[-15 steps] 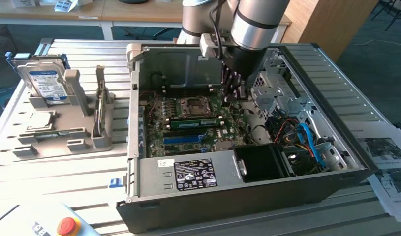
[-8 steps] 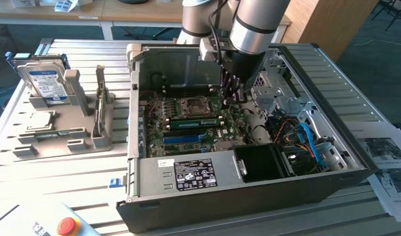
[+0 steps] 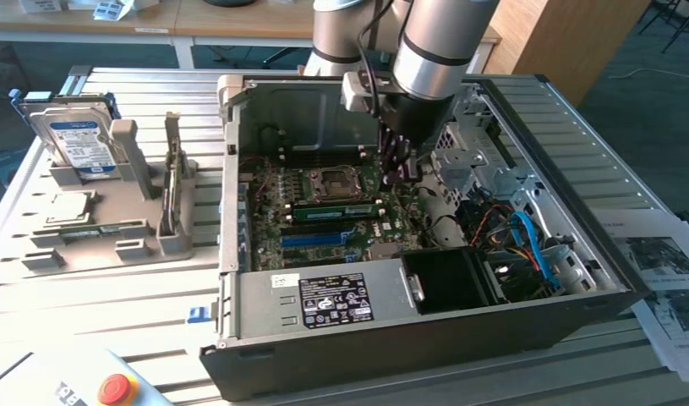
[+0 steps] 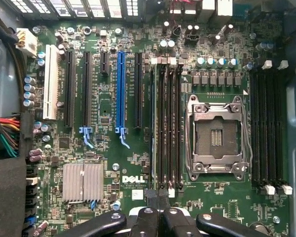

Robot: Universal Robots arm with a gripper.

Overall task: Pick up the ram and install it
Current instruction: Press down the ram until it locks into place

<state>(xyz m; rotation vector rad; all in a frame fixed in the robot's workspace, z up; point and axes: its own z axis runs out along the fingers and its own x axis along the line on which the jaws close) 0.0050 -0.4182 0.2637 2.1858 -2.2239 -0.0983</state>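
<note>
Ram, a long thin green circuit-board stick (image 3: 333, 211), stands on edge in the black memory slot bank (image 4: 168, 126) just beside the empty silver CPU socket (image 4: 218, 136), inside the open black-and-grey computer case (image 3: 434, 334). In the wrist view its top edge looks like the pale thin strip (image 4: 153, 128) at the outer side of that bank. Pick-up looks done and the stick looks placed in a slot. Can't tell whether it is fully seated or the end latches have closed, so a final press may be left.

The arm comes down steeply from above into the case. The black gripper (image 3: 398, 165) points down at the green motherboard (image 4: 113, 148), over one end of the slot bank. The gripper (image 4: 158, 195) has its jaws fully closed together with nothing between them, near the ram's end; contact not clear.
</note>
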